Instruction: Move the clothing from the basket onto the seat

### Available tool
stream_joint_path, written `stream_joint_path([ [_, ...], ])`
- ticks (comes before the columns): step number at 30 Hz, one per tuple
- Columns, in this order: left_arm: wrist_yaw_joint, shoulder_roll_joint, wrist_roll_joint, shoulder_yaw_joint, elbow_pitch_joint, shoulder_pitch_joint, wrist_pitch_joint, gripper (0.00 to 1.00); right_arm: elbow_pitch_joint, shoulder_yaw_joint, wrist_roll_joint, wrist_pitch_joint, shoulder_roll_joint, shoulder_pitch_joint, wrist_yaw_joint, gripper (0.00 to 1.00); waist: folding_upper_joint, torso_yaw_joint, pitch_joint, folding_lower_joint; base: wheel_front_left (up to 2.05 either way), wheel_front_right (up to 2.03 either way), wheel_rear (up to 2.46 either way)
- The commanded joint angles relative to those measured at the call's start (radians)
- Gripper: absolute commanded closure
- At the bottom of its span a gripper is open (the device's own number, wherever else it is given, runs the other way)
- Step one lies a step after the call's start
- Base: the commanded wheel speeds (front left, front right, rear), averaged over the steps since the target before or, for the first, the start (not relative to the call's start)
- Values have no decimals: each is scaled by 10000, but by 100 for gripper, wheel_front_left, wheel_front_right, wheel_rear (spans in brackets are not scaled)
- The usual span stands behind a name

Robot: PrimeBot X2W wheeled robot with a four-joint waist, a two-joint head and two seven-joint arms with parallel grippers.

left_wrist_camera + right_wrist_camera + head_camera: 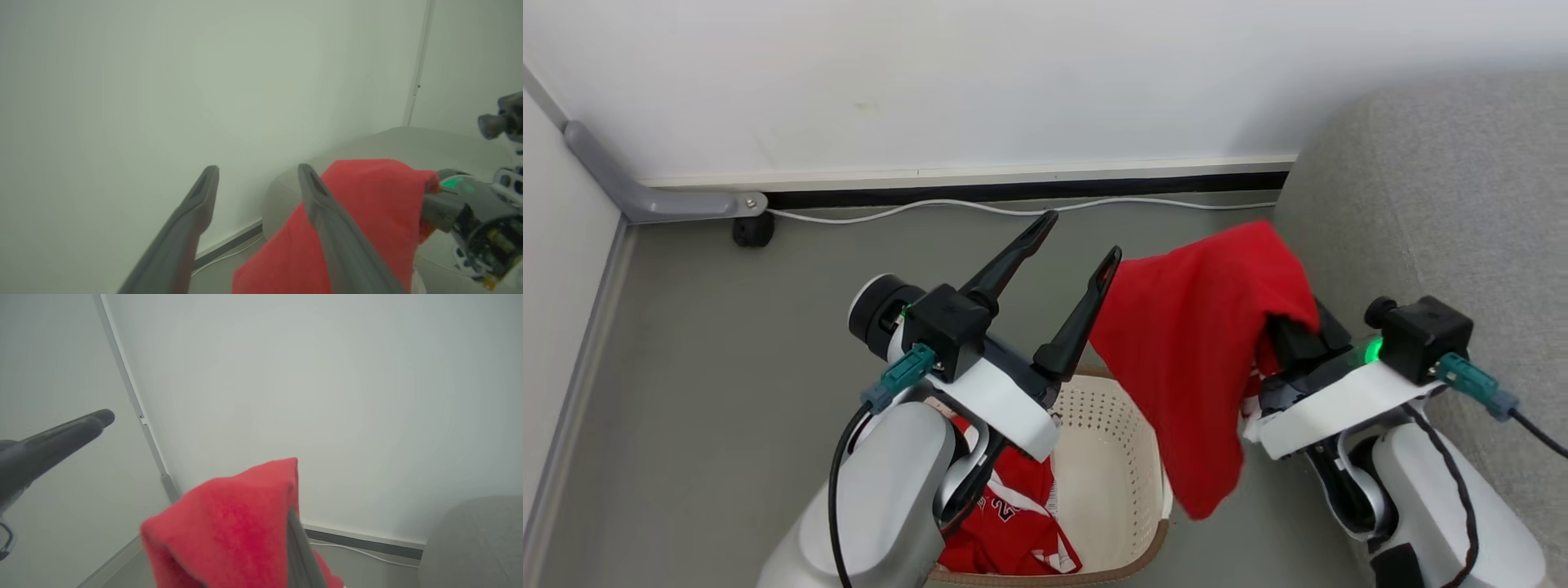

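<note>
A red garment of the clothing (1192, 351) hangs in the air above the floor, draped over my right gripper (1298, 331), which is shut on it. In the right wrist view the cloth (229, 526) covers the gripper, and one finger (297, 543) shows at its edge. My left gripper (1078, 241) stands open just left of the hanging garment, with nothing between its fingers (322, 204). Below my arms stands the cream basket (1115, 457), with more red and white clothing (1013, 523) in it. The grey seat (1445, 188) rises at the right, close behind the held garment.
A white wall with a dark skirting strip runs along the back, and a white cable (1013, 209) lies on the grey floor below it. A grey bracket with a black caster (752, 230) sits in the back left corner. Open floor lies left of the basket.
</note>
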Motion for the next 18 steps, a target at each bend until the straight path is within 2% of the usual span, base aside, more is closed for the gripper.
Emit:
stream_joint_path([
  [1, -88, 103, 116, 374, -97, 23, -47, 0, -444, -171, 51, -59, -45, 47, 31, 100, -1, -292, -3, 0, 0, 0, 0],
  [11, -176, 134, 404, 240, 487, 643, -47, 0, -1005, -1250, 11, -59, -40, 179, 31, 100, -1, -1464, -102, 0, 0, 0, 0],
  [18, -187, 117, 454, -176, 712, 925, -47, 0, -1209, -1561, 10, -59, 12, 222, 31, 100, -1, -2266, -132, 0, 0, 0, 0],
])
